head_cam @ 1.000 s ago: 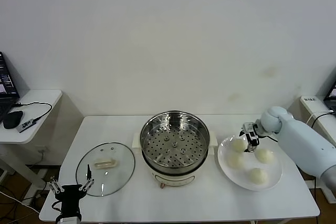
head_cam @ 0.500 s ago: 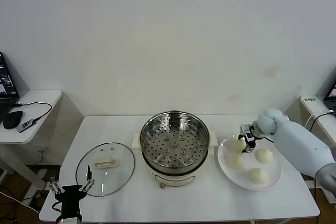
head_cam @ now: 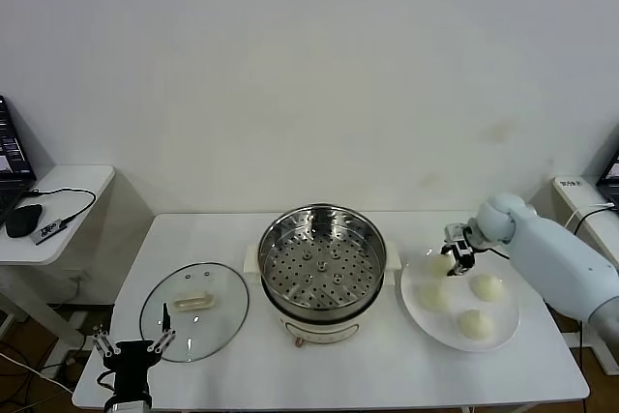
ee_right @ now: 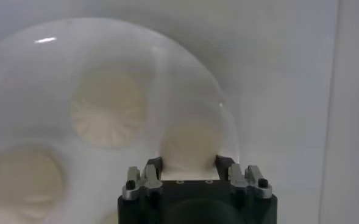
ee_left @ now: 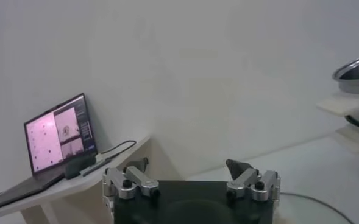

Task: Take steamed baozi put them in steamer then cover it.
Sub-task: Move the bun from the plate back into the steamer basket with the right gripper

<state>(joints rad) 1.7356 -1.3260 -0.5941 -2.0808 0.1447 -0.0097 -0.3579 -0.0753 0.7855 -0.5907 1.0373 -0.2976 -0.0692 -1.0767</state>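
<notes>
A: Where is the right gripper (head_cam: 453,260) and how do its jaws stand?

B: It hangs over the far left part of the white plate (head_cam: 501,333). In the right wrist view, the right gripper (ee_right: 188,163) has its 2 fingers pressed against the sides of 1 steamed baozi (ee_right: 188,146), so the jaws are closed on that bun.

A: And the other buns?

B: 3 more lie on the plate beyond and beside the jaws: 1 (head_cam: 434,297) just below them in the head view, 1 (head_cam: 486,287) to the side, 1 (head_cam: 472,323) nearest the table's front edge.

A: The steamer?

B: The steamer (head_cam: 322,270) stands at the middle of the table (head_cam: 387,374), well apart from the closed jaws, its perforated tray bare. The glass lid (head_cam: 193,309) lies flat on the steamer's other side.

A: The left gripper?

B: The left gripper (head_cam: 131,348) waits at the table's front corner, just beside the lid, jaws spread wide with nothing between them.
</notes>
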